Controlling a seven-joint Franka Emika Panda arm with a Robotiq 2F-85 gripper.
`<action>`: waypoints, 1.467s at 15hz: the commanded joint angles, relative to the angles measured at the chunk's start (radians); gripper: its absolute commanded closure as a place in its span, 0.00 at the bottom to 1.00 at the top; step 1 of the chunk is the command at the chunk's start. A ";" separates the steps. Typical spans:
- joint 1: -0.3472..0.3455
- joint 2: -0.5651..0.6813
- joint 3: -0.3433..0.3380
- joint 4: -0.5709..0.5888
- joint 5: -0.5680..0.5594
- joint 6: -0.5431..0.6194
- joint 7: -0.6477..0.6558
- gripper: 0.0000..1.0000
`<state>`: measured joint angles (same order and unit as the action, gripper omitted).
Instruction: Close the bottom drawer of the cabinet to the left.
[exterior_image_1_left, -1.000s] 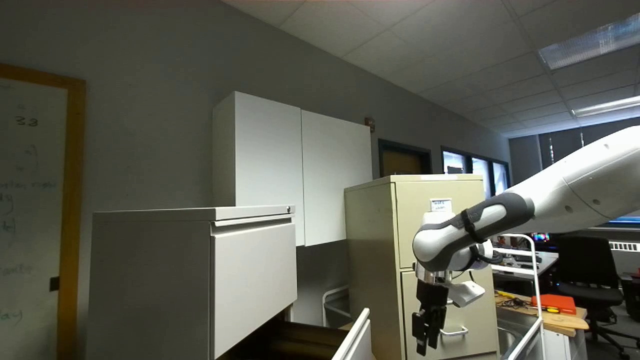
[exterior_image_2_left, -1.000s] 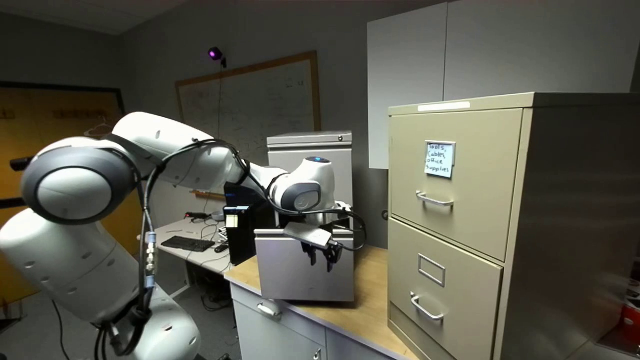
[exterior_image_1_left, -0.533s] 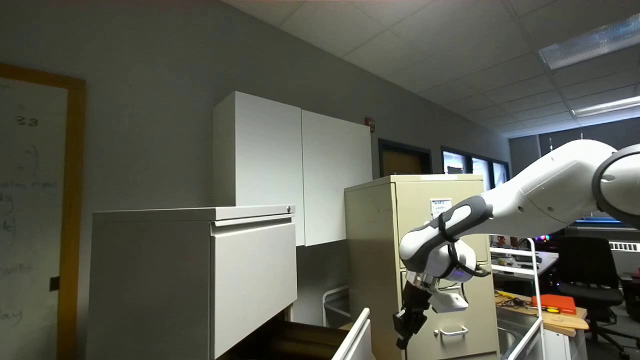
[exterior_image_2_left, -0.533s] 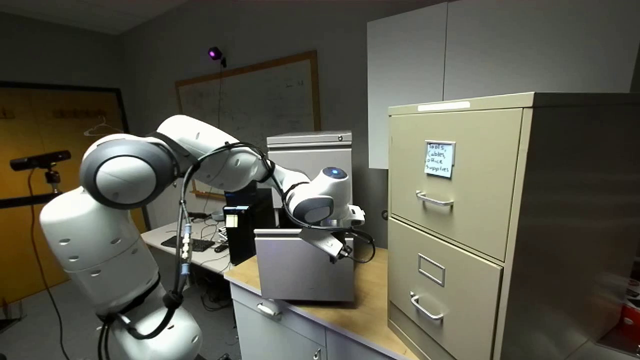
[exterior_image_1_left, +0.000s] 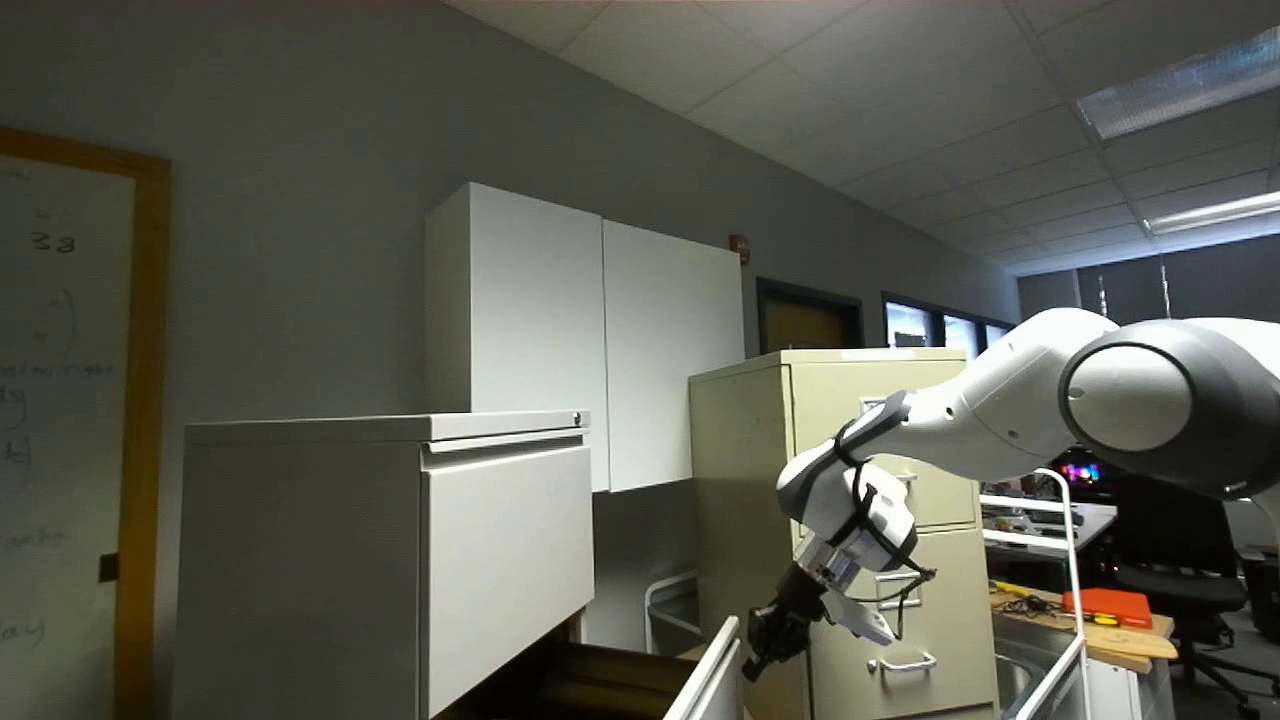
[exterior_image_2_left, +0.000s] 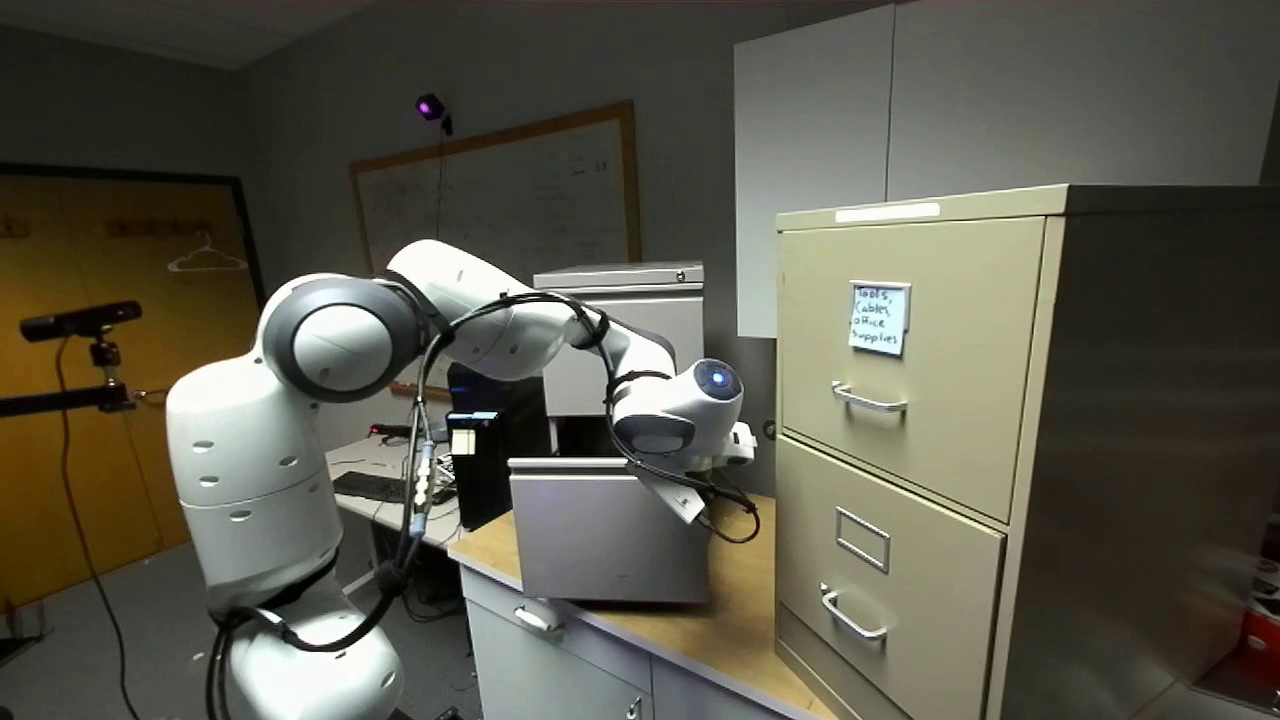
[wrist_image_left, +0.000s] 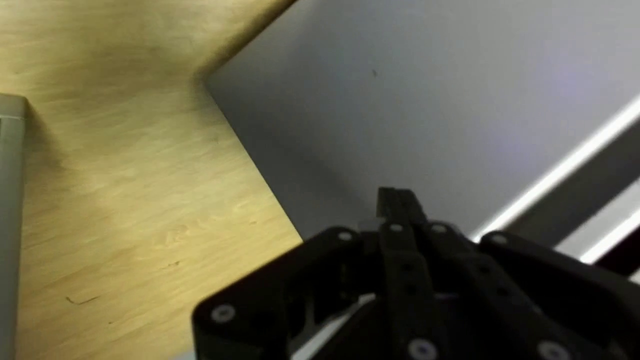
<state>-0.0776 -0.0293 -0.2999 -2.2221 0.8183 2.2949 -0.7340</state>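
The pale grey-white cabinet (exterior_image_1_left: 300, 550) has its bottom drawer pulled out, in both exterior views. That bottom drawer (exterior_image_2_left: 590, 540) shows a plain front with a thin lip along its top; its dark inside is visible behind the front in an exterior view. My gripper (exterior_image_1_left: 750, 672) is tilted and reaches down to the outer face of the drawer front. In the wrist view the gripper (wrist_image_left: 398, 192) has its fingertips together, nothing between them, over the grey drawer front (wrist_image_left: 425, 110). Whether they touch it I cannot tell. The wrist hides the fingers in an exterior view (exterior_image_2_left: 690, 470).
A beige filing cabinet (exterior_image_2_left: 900, 450) with protruding handles stands close beside the arm. The bottom drawer hangs over a wooden countertop (exterior_image_2_left: 745, 560). White wall cupboards (exterior_image_1_left: 600, 340) are behind, and a black computer tower (exterior_image_2_left: 500, 430) stands beside the grey cabinet.
My arm has moved in toward the drawer front, and the gripper has tilted toward it. The fingers have gone from apart to together. The drawer shows no clear movement.
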 joint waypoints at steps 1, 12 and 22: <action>-0.044 0.049 0.042 0.124 0.098 -0.078 -0.045 1.00; -0.084 0.198 0.114 0.315 0.281 -0.216 -0.093 1.00; -0.081 0.400 0.214 0.605 0.245 -0.222 -0.037 1.00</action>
<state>-0.1575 0.3129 -0.1338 -1.7611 1.0511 2.1147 -0.8210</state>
